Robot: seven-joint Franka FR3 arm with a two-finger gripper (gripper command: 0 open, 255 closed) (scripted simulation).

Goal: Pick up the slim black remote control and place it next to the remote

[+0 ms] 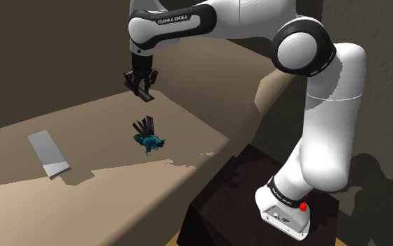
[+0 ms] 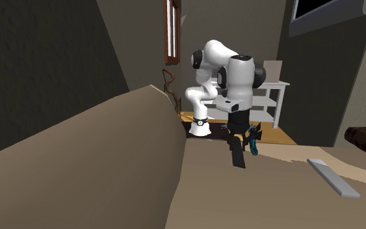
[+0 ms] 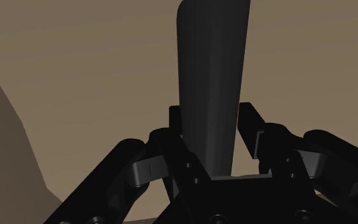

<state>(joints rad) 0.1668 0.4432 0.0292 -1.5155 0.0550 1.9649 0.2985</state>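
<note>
Black against black: the slim black remote (image 3: pixel 212 76) is clamped at one end between the fingers of the claw (image 1: pixel 143 89), which are closed onto its narrow sides, and the rest of its length juts out past the fingertips. In the second exterior view it is held roughly level, its long end pointing toward the camera above the tan sofa seat (image 1: pixel 118 189). The job now looks like a carry. Because the remote is already held nearly flat, it can be lowered without tilting and laid lengthwise, parallel to the target. On the seat close to the claw lies a small teal thing (image 1: pixel 149 141) with black spikes; the remote's tip should be lifted over it or taken round it. Further along the seat, to the shoulder view's left, the grey remote (image 1: pixel 49 154) lies flat and well apart from the teal thing, with bare cushion on both sides. Set down just beside it, not on it. The sofa's backrest (image 2: pixel 77 169) bounds the far side. Beyond stands a white shelf unit (image 2: pixel 274 103).
</note>
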